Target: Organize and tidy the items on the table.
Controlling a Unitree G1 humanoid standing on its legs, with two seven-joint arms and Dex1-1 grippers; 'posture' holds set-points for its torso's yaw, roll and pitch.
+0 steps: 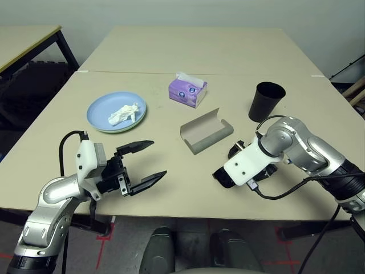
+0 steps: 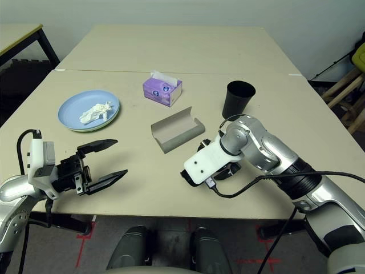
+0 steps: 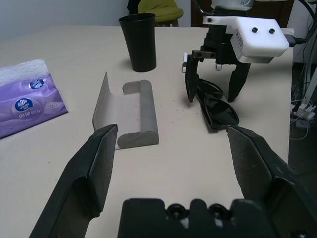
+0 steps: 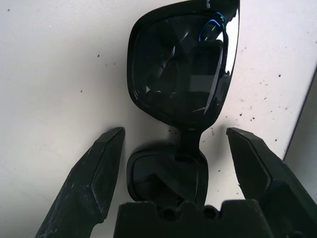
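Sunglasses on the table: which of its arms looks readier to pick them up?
Probably the right. The right gripper points down, open, straddling the sunglasses; the left gripper sits open farther away.

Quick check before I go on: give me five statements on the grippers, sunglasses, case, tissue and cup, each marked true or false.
1. The right gripper is open, its fingers on either side of the sunglasses. True.
2. The glasses case is shut. False: it lies open on the table.
3. The crumpled tissue lies on the blue plate. True.
4. The left gripper holds the cup. False: it is open and holds nothing; the cup stands apart.
5. The cup lies on its side. False: it stands upright.
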